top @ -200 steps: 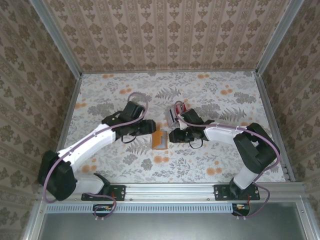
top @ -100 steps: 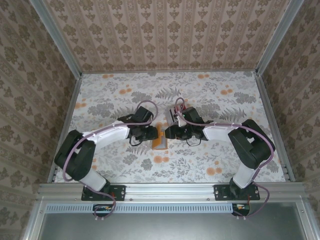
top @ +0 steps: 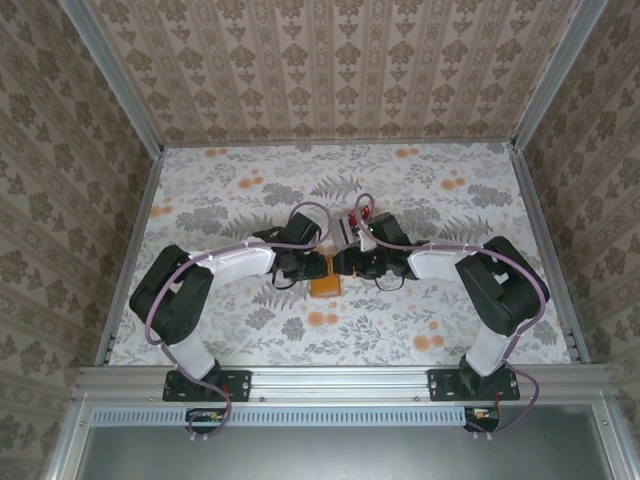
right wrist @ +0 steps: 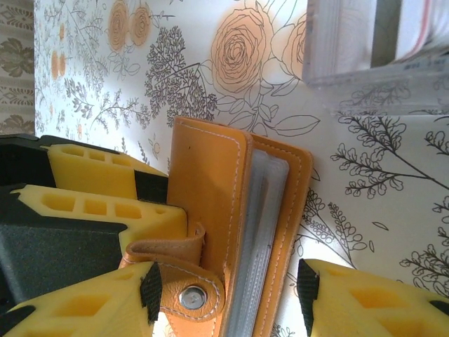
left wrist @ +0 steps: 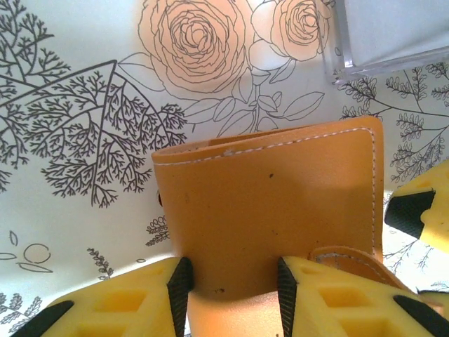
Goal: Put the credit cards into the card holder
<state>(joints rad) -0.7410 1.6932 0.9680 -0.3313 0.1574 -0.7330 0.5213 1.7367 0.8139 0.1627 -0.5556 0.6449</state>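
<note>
The card holder [top: 325, 286] lies at the middle of the floral bench [top: 250, 190], between the two arms and just near of the pale stand [top: 349, 230]; the credit cards [top: 362, 214] stand on edge in that stand, their marks too blurred to read; the left gripper [left wrist: 231, 281] is still open, closing on the card holder's orange cover, a pad on either side; the right gripper [right wrist: 228, 288] has its jaws apart, straddling the snap strap [right wrist: 189, 295] and grey lining [right wrist: 256, 232], one finger [right wrist: 365, 295] clear of the leather.
</note>
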